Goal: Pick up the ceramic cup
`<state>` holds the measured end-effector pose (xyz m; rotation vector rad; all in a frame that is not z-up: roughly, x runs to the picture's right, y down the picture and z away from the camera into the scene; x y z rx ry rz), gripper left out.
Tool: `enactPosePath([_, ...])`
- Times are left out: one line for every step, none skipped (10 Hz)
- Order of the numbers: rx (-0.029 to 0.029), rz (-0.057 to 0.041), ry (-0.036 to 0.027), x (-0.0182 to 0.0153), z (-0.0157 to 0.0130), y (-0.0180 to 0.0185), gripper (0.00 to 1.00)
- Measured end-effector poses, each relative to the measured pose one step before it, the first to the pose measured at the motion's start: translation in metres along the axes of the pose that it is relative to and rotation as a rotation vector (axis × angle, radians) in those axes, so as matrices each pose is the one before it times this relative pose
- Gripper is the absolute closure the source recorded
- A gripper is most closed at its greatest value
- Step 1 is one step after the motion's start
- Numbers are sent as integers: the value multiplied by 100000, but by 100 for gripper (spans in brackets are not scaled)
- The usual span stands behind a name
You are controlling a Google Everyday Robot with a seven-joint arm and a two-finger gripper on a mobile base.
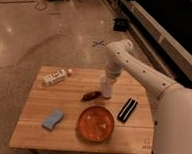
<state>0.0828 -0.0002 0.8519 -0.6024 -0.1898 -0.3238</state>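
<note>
The ceramic cup [106, 88] is a small white cup standing upright on the wooden table [35, 132], near the middle of its far half. My white arm reaches in from the right and bends down over it. The gripper [110, 77] is directly above the cup, at its rim, and covers its top.
A dark red packet [90, 95] lies just left of the cup. An orange bowl [96, 123] sits in front of it. A black flat object [127, 109] lies to the right, a blue sponge [52, 118] at front left, and a white bottle [56, 77] on its side at back left.
</note>
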Motion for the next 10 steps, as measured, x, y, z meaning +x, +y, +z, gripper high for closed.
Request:
enactPosePath([-149, 503, -23, -428, 66, -18, 91])
enactPosePath([-450, 1034, -109, -127, 272, 114, 98])
enactPosePath([-278, 878, 14, 407, 312, 237, 100])
enactPosePath([286, 388, 133, 795, 33, 130, 100])
enactPosePath([779, -14, -53, 694, -313, -128, 100])
enactPosePath([848, -1176, -711, -15, -499, -606, 100])
enactPosePath([916, -1405, -544, -570, -758, -792, 100])
enactPosePath([1075, -1633, -306, -401, -836, -714, 100])
enactPosePath([1043, -1872, -868, -278, -1371, -858, 100])
enactPosePath([70, -699, -520, -186, -775, -587, 100])
